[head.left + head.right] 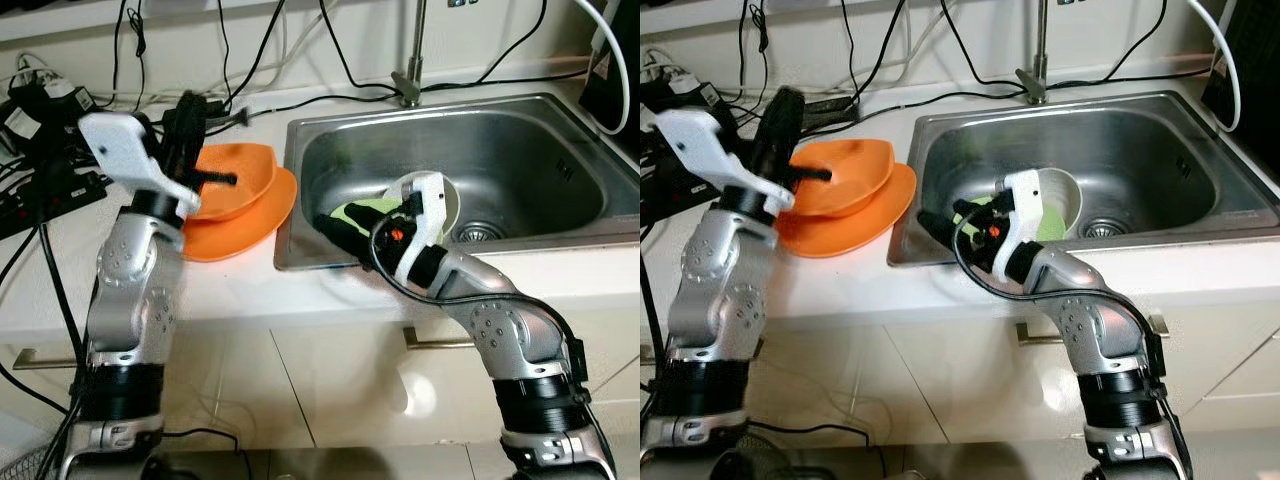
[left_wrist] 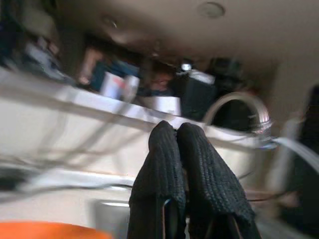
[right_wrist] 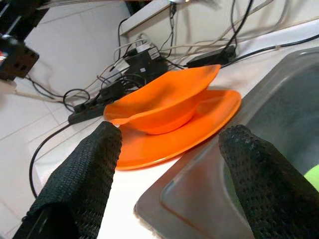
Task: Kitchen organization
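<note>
Right gripper (image 3: 169,149) spread wide and empty, low over the sink's (image 1: 560,130) near-left corner. Straight ahead past the rim: orange bowl (image 3: 167,102) stacked on orange plate (image 3: 209,117). Left gripper (image 2: 185,154) pressed together, empty, raised beside the bowl, probably nearer.

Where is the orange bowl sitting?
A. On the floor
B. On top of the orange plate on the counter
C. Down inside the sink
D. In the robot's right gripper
B. The orange bowl rests on the orange plate, on the white counter beside the sink; the right gripper is open with nothing between its fingers.
</note>
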Controlling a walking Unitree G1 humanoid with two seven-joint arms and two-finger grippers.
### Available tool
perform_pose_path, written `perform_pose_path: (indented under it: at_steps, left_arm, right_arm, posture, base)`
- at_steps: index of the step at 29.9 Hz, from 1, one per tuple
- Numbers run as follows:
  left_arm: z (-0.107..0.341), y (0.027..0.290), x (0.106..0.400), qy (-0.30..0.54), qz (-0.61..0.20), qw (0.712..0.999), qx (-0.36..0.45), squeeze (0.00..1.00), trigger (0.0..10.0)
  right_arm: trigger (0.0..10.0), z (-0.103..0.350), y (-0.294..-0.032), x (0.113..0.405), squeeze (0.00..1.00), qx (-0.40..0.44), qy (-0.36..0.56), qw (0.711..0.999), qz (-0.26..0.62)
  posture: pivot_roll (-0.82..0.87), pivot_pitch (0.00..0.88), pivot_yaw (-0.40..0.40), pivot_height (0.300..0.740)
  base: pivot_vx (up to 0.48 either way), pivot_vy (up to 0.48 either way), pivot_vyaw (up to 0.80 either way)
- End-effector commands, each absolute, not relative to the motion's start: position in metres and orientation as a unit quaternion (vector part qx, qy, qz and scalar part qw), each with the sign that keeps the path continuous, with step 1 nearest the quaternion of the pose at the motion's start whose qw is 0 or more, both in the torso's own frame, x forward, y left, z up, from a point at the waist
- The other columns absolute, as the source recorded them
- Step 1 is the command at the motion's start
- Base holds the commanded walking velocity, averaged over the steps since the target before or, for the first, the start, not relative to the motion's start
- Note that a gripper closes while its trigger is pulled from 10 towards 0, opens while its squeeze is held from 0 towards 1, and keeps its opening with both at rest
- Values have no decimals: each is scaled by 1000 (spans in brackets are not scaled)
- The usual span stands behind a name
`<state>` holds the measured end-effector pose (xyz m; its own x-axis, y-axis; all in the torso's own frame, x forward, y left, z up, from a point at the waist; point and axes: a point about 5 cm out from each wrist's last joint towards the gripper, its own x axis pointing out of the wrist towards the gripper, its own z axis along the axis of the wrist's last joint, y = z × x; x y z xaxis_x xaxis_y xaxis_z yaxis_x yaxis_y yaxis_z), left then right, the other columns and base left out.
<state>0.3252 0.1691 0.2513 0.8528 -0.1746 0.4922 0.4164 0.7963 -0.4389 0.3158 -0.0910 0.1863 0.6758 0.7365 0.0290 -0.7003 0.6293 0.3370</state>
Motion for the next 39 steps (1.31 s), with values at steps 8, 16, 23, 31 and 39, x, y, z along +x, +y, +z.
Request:
perform_pose_path:
  at_steps: [8, 16, 23, 31, 39]
  left_arm:
    - [225, 153, 317, -117, -230, 790, -555, 0, 0]
    - [202, 141, 310, -50, -256, 754, -603, 0, 0]
    - [200, 140, 309, -35, -263, 744, -614, 0, 0]
    - [201, 137, 306, -27, -276, 739, -614, 0, 0]
    - [203, 135, 303, -24, -284, 736, -614, 0, 0]
  right_arm:
    - [10000, 195, -88, 323, 0, 223, 40, 895, 383]
    - [10000, 203, -88, 330, 0, 312, 31, 871, 379]
    - [10000, 210, -84, 335, 0, 350, 26, 855, 383]
    - [4706, 212, -77, 339, 0, 377, 25, 842, 384]
    - [0, 215, -76, 340, 0, 392, 19, 834, 387]
  posture:
    - [-35, 11, 143, 740]
    - [-38, 15, 142, 740]
    - [-35, 15, 141, 740]
    - [-33, 14, 144, 740]
    - [-33, 16, 144, 740]
  base:
    - [0, 0, 0]
    - [0, 0, 0]
    - [0, 0, 0]
    - [0, 0, 0]
    - [0, 0, 0]
